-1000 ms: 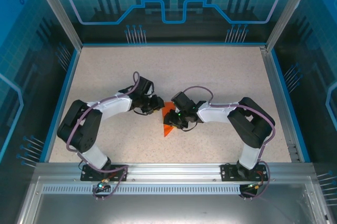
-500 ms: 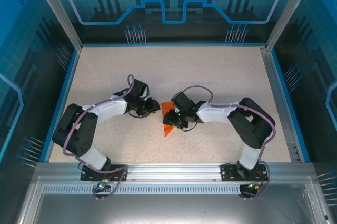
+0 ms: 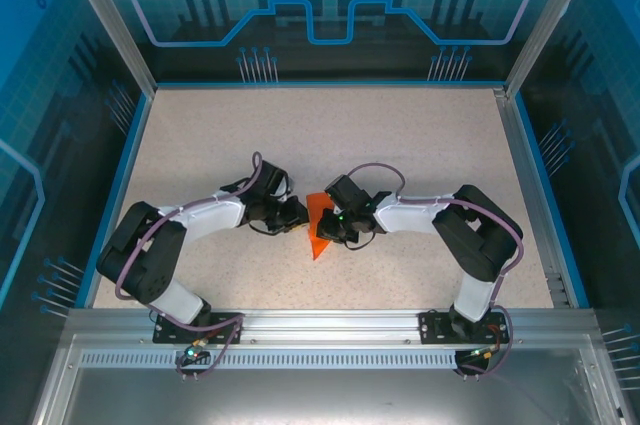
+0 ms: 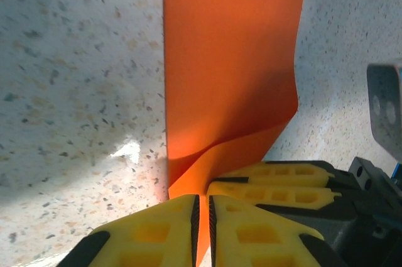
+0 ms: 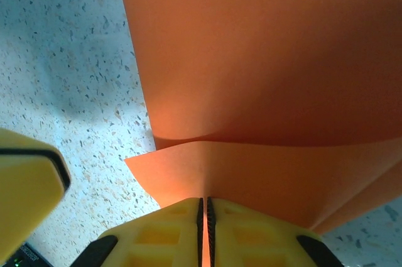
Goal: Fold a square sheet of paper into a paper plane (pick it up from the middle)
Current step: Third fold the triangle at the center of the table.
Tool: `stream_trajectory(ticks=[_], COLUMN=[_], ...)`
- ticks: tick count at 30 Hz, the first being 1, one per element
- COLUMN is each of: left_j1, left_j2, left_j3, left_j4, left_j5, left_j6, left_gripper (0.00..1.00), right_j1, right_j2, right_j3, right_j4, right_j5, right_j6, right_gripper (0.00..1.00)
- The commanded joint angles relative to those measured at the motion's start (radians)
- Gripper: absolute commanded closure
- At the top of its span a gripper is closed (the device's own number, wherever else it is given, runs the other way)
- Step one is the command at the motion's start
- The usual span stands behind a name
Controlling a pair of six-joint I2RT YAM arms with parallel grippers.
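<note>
Fig.: left hand [image 4: 202,207] nears & right hand [image 5: 204,207] pinches the thin bright-orange creased paper sheet [image 4: 229,59]; best held taut, edges aligned bef. pressing the crease.

The speckled beige table [image 3: 400,145] has a blue border [image 3: 325,83]. Transparent walls [image 3: 330,5] with blue printed lines stand around it, and a metal rail [image 3: 320,323] runs along its near edge.

Overhead looks down; both wrist cameras close above sheet [image 4: 226,59].

Orange square sheet of paper [image 3: 320,235]: folded, tip pointing near, mid-table; pinched by right claw [image 5: 204,203].
</note>
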Motion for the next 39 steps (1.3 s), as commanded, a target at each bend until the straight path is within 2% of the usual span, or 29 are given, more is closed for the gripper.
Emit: stream_trajectory(ticks=[1, 10, 21, 29, 33, 39], left_j1=[-0.016, -0.022, -0.022, -0.022, -0.022, -0.032], left_j2=[-0.004, 0.031, 0.126, 0.101, 0.084, 0.085], left_j3=[-0.02, -0.007, 0.07, 0.053, 0.035, 0.005], left_j4=[0.019, 0.062, 0.083, 0.087, 0.087, 0.083], left_j5=[0.028, 0.043, 0.003, -0.002, 0.011, 0.022], left_j6=[-0.006, -0.016, -0.018, -0.022, -0.022, -0.02], left_gripper=[0.85, 0.83, 0.79, 0.77, 0.78, 0.85], right_j1=[0.008, 0.008, 0.009, 0.009, 0.009, 0.009], right_j2=[0.021, 0.0, -0.01, -0.002, 0.006, 0.015], right_j3=[0.011, -0.001, -0.015, -0.008, -0.005, -0.002], right_j4=[-0.026, -0.029, -0.021, -0.028, -0.034, -0.044], right_j5=[0.009, 0.035, 0.057, 0.06, 0.062, 0.065], right_j6=[0.006, 0.02, 0.046, 0.049, 0.053, 0.061], right_gripper=[0.88, 0.87, 0.85, 0.85, 0.85, 0.86])
